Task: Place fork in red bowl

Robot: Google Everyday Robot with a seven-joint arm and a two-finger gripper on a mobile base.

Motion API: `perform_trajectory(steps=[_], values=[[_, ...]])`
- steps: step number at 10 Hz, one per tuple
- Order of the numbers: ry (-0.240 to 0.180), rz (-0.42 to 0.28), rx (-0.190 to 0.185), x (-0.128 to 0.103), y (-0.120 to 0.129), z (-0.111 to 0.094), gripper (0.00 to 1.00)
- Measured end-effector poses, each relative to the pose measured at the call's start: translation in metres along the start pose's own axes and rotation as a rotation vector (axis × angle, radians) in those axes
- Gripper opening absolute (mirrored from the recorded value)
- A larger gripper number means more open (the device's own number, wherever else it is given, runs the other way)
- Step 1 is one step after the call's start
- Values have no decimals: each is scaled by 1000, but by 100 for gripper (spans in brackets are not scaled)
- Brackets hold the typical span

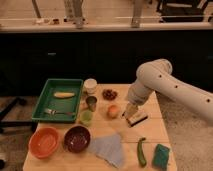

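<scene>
Camera view: slim silvery metal fork (59, 112) lies in the green plastic tray (40, 106) by the left edge of the wooden worktop (155, 129). It sits along the tray's near wall, long axis left-right. The round orange-red bowl (44, 142) is at the near-left corner, just in front of the tray. Claw (131, 114) hangs high toward the right edge, over a white-handled utensil (138, 119); apart or together, cannot tell. Fork is well to the claw's left. My read: traverse left, grip across the handle.

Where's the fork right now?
The fork lies in the green tray, left in the camera view, beside the banana; the gripper is at right, near the orange.
</scene>
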Motion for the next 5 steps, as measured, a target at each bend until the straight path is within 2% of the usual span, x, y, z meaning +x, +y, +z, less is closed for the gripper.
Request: perform_trajectory(steps=[5], values=[[-7, 8, 8, -2, 1, 1, 66]])
